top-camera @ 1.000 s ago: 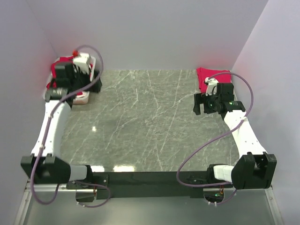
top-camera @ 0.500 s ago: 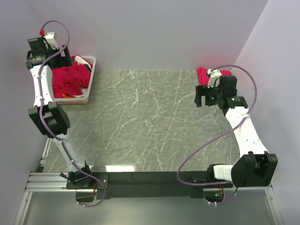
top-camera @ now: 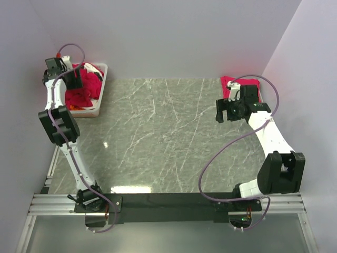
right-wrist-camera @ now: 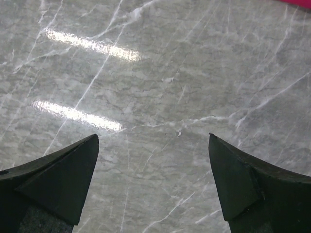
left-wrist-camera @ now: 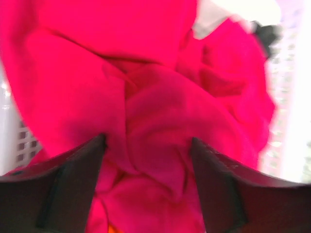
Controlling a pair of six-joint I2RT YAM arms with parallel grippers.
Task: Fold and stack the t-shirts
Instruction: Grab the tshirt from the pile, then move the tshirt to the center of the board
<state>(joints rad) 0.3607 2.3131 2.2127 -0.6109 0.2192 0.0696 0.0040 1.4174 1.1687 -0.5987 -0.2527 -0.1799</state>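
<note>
Crumpled crimson t-shirts [top-camera: 84, 87] fill the white slotted basket [top-camera: 103, 80] at the far left corner. My left gripper [top-camera: 73, 80] hangs over that pile; in the left wrist view its jaws stand open with a bunched fold of red cloth [left-wrist-camera: 160, 126] between them, not pinched. A folded red t-shirt [top-camera: 238, 84] lies at the far right corner of the table. My right gripper [top-camera: 225, 110] hovers just in front of it, open and empty, over bare marble [right-wrist-camera: 160, 97].
The grey marble tabletop [top-camera: 163, 132] spreads between the arms. White walls close in at the back and both sides. The basket's slotted wall [left-wrist-camera: 286, 97] shows at the right of the left wrist view.
The left arm swung left from high by the basket, then lowered its gripper onto the pile. The right gripper shifted slightly left and toward the front.
</note>
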